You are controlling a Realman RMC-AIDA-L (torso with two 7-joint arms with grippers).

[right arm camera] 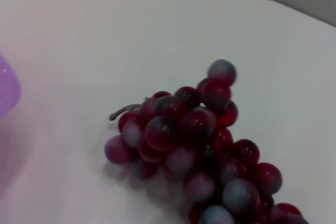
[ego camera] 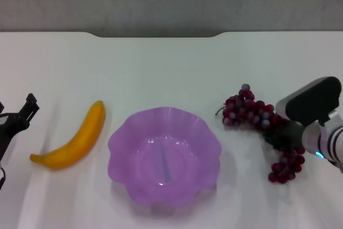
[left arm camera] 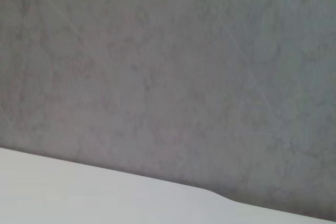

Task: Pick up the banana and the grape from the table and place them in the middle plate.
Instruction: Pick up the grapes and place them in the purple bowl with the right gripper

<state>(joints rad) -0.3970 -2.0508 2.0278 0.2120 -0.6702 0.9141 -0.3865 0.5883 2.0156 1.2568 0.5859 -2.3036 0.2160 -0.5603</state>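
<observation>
While the right end effector (ego camera: 281,135) sits low over the middle of the grapes (ego camera: 257,119) on the tabletop (ego camera: 161,63), right of the plate (ego camera: 164,156) (fingers hidden, so I cannot tell their state), a shallow grip could shed the loose bunch. Left of the plate lies the banana (ego camera: 75,138), beyond it the left end effector (ego camera: 19,116), its fingers apart.

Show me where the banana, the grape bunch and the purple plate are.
Banana (ego camera: 75,140), head view, middle of its curved body.
Grape bunch (right arm camera: 189,129), right wrist view, the cluster's thick upper part.
Purple plate (ego camera: 124,132), head view, its scalloped rim nearest the banana.
</observation>
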